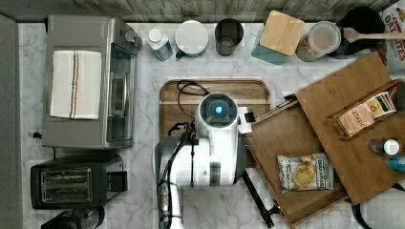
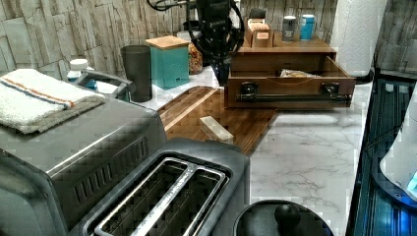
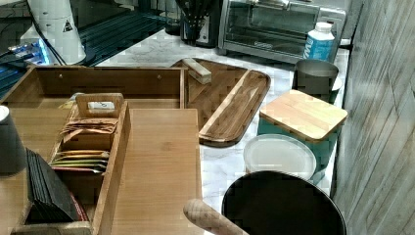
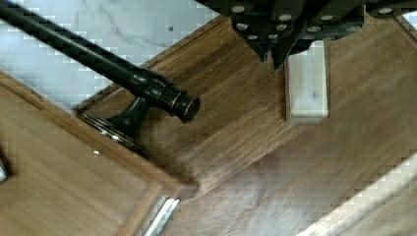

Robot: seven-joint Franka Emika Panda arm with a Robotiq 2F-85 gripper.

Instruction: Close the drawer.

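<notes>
The drawer (image 1: pixel 282 138) stands pulled out from under the bamboo top panel (image 1: pixel 344 95), with a chip bag (image 1: pixel 304 172) lying in it. Across its front (image 2: pixel 290 86) runs a black bar handle (image 2: pixel 295 98). My gripper (image 2: pixel 222 73) hangs shut with nothing in it, just off the left end of the drawer front in the left view, above the dark tray (image 2: pixel 196 110). In the wrist view my gripper (image 4: pixel 272 58) points down beside a small wooden block (image 4: pixel 306 88), and the handle's end (image 4: pixel 182 103) and the drawer's corner (image 4: pixel 59 172) lie close by.
The block (image 2: pixel 216 130) lies on the round-cornered tray (image 1: pixel 239 93). A toaster oven (image 1: pixel 86 81) and a toaster (image 1: pixel 71 183) fill the top view's left. Canisters, among them a teal one (image 1: pixel 277 38), line the back wall. A tea box (image 1: pixel 365 114) sits on the top panel.
</notes>
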